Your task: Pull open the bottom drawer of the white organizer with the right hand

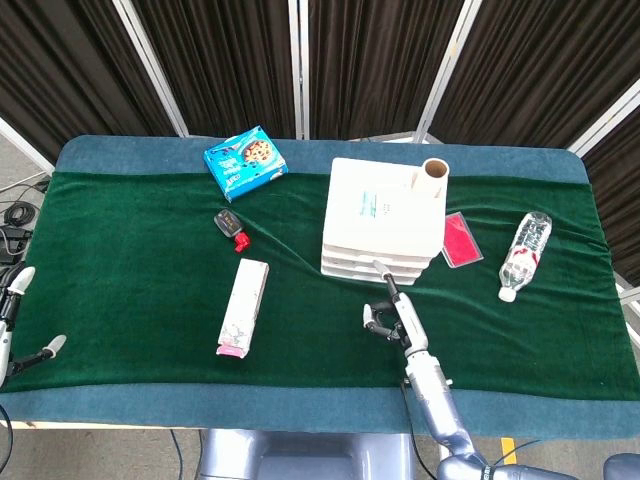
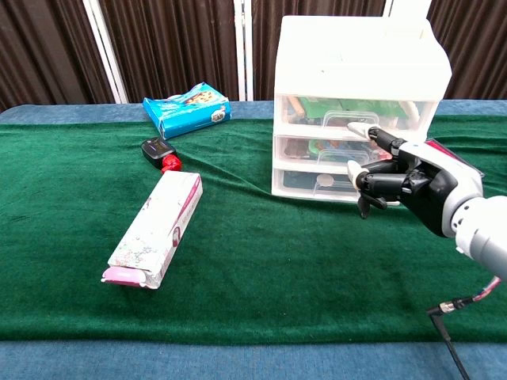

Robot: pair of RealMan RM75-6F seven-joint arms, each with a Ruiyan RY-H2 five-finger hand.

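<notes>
We see the white organizer point(image 2: 360, 103) near the table's point(image 1: 140, 300) far edge, right of centre; its bottom drawer point(image 2: 337, 184) sits flush, partly hidden in the chest view by the right hand point(image 2: 412, 178). That hand hovers before it, fingers curled inward, holding nothing. At the table's left edge the left hand point(image 1: 12, 310) is cut off; we cannot tell its pose.

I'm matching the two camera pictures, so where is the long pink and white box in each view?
Head view: the long pink and white box lies left of centre on the green cloth, in front of the car key.
Chest view: the box lies lower left.
Shared landmark: the white organizer, to its right in both.
</notes>
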